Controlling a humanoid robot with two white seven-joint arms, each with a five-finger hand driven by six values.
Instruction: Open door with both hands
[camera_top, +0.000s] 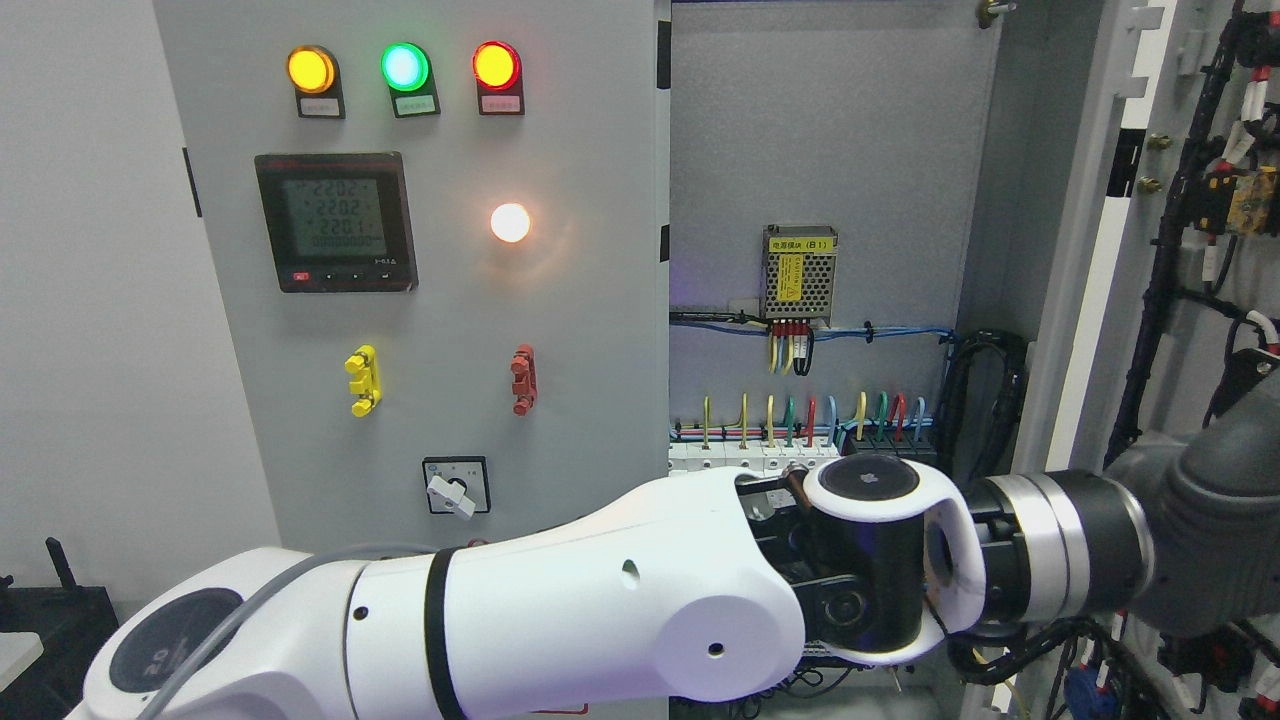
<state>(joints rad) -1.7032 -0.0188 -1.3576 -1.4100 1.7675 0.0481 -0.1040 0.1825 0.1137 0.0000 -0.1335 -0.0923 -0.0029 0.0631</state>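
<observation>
Grey cabinet (420, 300); right door (1180, 250) wide open

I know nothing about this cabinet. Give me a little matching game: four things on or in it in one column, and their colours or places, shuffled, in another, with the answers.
Things:
1. Leftmost round lamp
2. Middle round lamp
3. Digital meter
4. Mesh-cased power supply

Descriptions:
A. Inside the opened cabinet, on the back panel
B. Glowing green
C. Glowing amber
D. On the closed door, below the lamps, at the left

Pairs: 1-C, 2-B, 3-D, 4-A
</observation>
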